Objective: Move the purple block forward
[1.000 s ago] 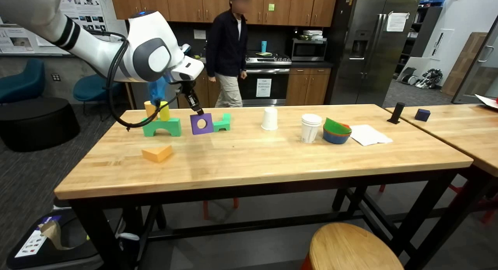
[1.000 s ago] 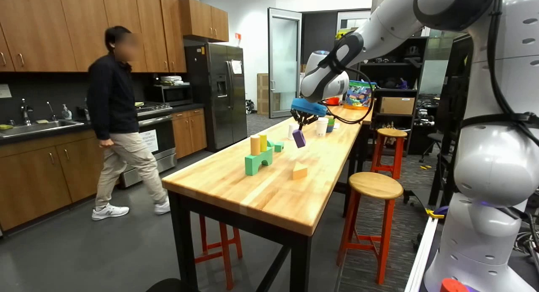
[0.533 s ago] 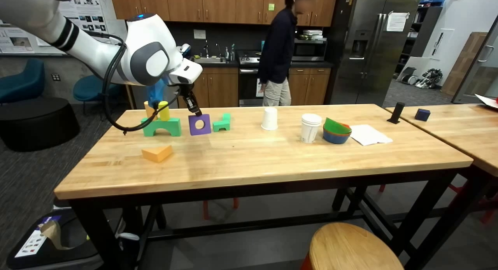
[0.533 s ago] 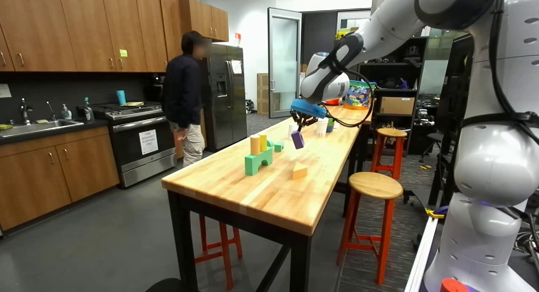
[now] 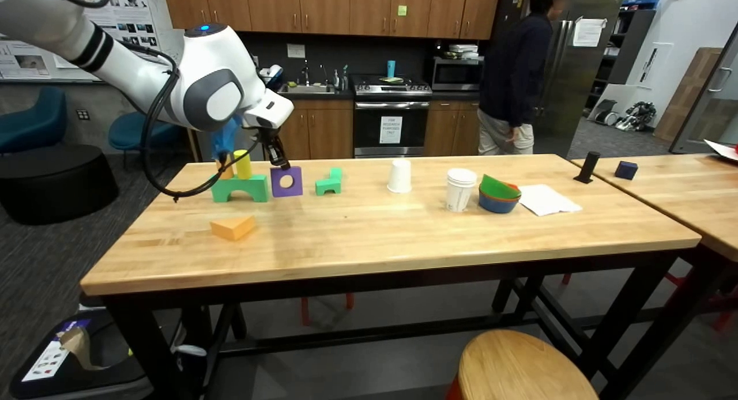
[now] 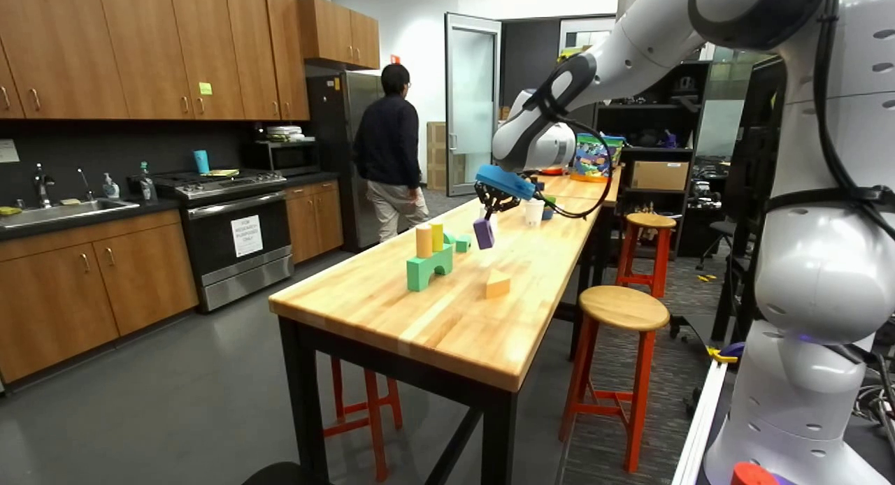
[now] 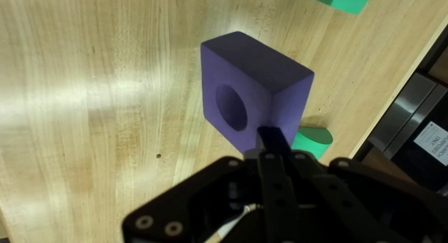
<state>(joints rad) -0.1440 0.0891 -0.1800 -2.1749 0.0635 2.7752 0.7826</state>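
Note:
The purple block (image 5: 297, 182) is a square piece with a round hole through it. It also shows in an exterior view (image 6: 484, 234), tilted, and large in the wrist view (image 7: 257, 90). My gripper (image 5: 281, 166) is shut on one edge of the block and holds it above the wooden table. The fingertips (image 7: 271, 134) cover part of the block's lower corner in the wrist view. In an exterior view the block hangs between the green arch with cylinders and the small green block.
A green arch block (image 5: 240, 188) bears a yellow cylinder (image 5: 243, 165) and an orange one. A small green block (image 5: 328, 182), orange wedge (image 5: 232, 227), white cups (image 5: 459, 188) and bowls (image 5: 499, 195) stand on the table (image 5: 375, 238). A person (image 6: 391, 149) walks behind.
My gripper has carried the purple block leftward in both exterior views, away from the small green block and nearer the green arch. The person has walked toward the fridge.

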